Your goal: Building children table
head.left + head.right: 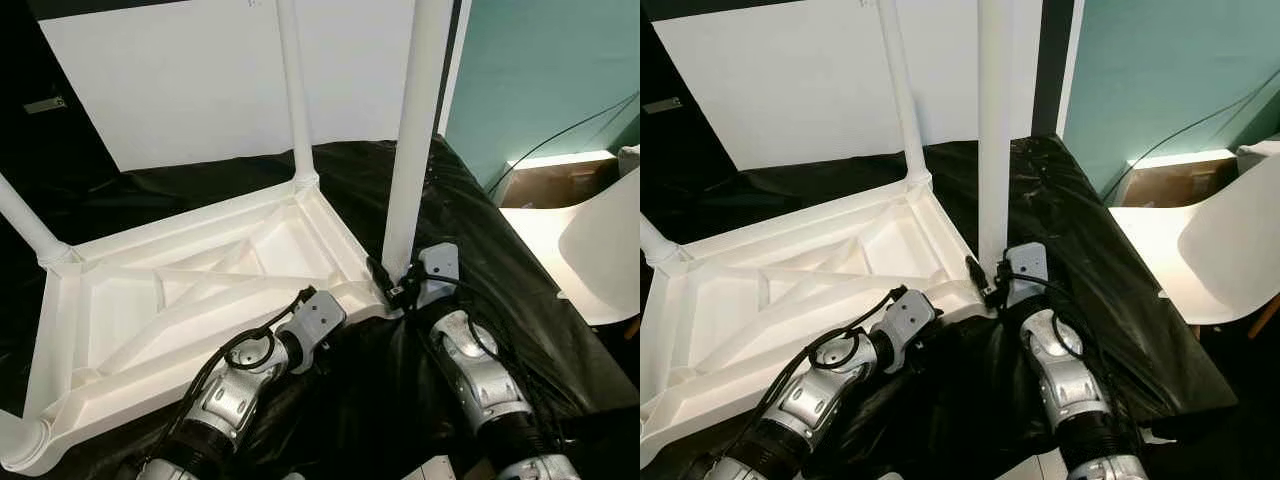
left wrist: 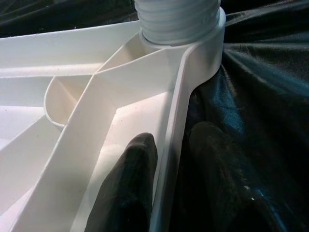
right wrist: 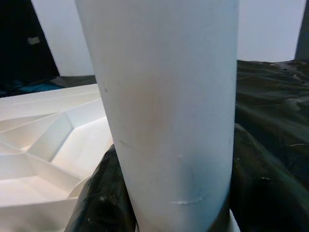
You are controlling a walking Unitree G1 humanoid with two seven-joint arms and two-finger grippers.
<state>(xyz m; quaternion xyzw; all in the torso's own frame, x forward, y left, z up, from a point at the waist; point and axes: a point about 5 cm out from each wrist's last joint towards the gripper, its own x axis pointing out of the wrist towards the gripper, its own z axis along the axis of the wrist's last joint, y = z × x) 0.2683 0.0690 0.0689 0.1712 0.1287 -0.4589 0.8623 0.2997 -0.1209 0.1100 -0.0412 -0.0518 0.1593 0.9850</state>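
A white plastic tabletop [image 1: 200, 290] lies upside down on a black cloth [image 1: 480, 240]. A thick white leg [image 1: 415, 130] stands upright in its near right corner socket. My right gripper [image 1: 395, 285] is shut on the base of that leg, and the black fingers [image 3: 101, 198] hug both sides of it. My left gripper [image 1: 338, 305] is shut on the tabletop's rim [image 2: 169, 121] just left of that corner, one finger [image 2: 130, 183] inside the wall and one outside. A thinner leg [image 1: 296, 90] stands at the far corner, and another leg [image 1: 25, 225] at the left.
A white board [image 1: 200, 80] leans behind the cloth-covered surface. To the right are a white chair [image 1: 600, 240], a cardboard box [image 1: 555, 180], a dark cable and a teal wall [image 1: 540, 70]. The cloth's edge drops off on the right.
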